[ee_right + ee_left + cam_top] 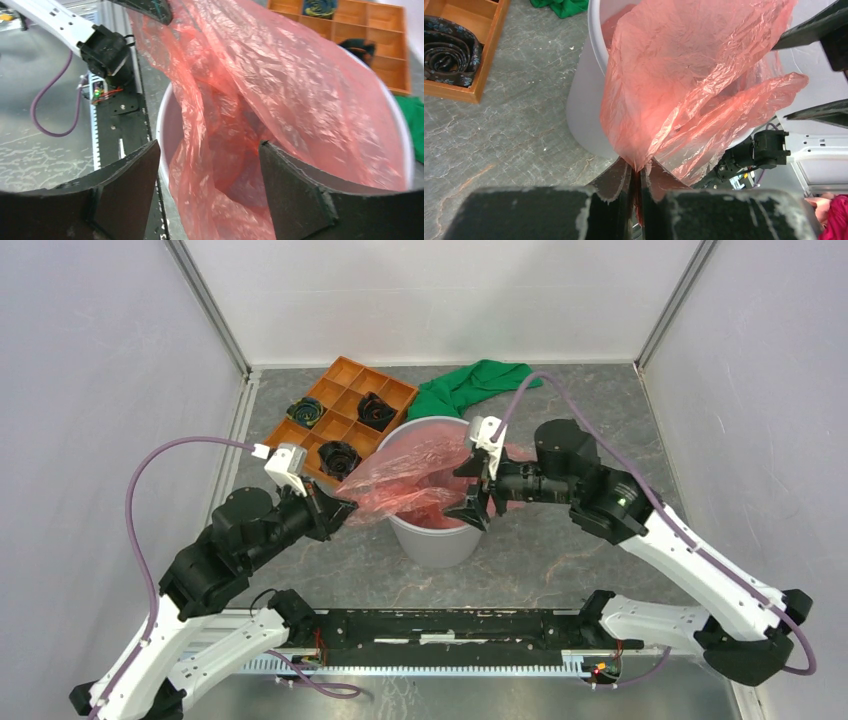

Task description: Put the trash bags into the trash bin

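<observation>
Your left gripper [636,176] pinching corner of red-pink trash bag [405,472], jaws clamped on it. Bag draping over left rim of trash bin [436,542], rest lying inside; bin sitting mid-tabletop. Your right gripper [468,492] hovering at right rim, jaws spread, gripping nothing.

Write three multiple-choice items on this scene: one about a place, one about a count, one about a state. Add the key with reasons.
1. The green cloth lies:
A) beyond the trash bin, beside the orange tray
B) inside the bin
C) under the left arm

2. The dark coils in the tray number:
A) one
B) five
C) three

3. The left gripper is:
A) wide open
B) shut on the trash bag
C) shut on nothing

Key: A, the overhead view shows the cloth at the far side, next to the tray. C, three compartments hold one coil each. B, its wrist view shows a corner of the bag pinched between the closed fingers.
</observation>
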Motion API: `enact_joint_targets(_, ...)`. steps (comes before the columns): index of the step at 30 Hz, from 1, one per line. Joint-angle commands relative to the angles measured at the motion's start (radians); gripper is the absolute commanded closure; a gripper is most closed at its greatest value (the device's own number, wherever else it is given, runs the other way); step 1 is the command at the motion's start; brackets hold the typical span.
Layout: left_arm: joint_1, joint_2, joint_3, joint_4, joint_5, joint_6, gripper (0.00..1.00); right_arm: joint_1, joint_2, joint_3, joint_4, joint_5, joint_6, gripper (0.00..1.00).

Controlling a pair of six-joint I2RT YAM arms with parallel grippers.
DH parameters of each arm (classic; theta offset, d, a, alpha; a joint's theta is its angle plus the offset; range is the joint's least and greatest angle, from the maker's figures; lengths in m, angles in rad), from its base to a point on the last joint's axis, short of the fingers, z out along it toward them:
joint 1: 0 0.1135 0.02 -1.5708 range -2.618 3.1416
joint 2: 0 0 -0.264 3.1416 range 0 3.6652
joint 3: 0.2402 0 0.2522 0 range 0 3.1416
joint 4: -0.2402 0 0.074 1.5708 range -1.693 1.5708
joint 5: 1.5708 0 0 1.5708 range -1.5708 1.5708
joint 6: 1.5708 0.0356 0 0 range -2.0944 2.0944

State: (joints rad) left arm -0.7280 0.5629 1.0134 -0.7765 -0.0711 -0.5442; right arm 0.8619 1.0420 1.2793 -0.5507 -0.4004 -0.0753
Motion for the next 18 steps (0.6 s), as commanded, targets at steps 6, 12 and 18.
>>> enact_joint_targets(6,0.001,0.020,0.039,0.019,-0.050,0.010,0.87,0.000,-0.049,-0.140,0.222,-0.321,0.073,0.76)
enact_joint_targets(12,0.001,0.075,0.068,0.014,-0.080,-0.018,0.84,0.005,-0.121,-0.243,0.238,-0.356,0.074,0.76)
enact_joint_targets(18,0.001,0.122,0.070,0.018,-0.088,-0.035,0.81,0.016,-0.166,-0.312,0.312,-0.397,0.114,0.60)
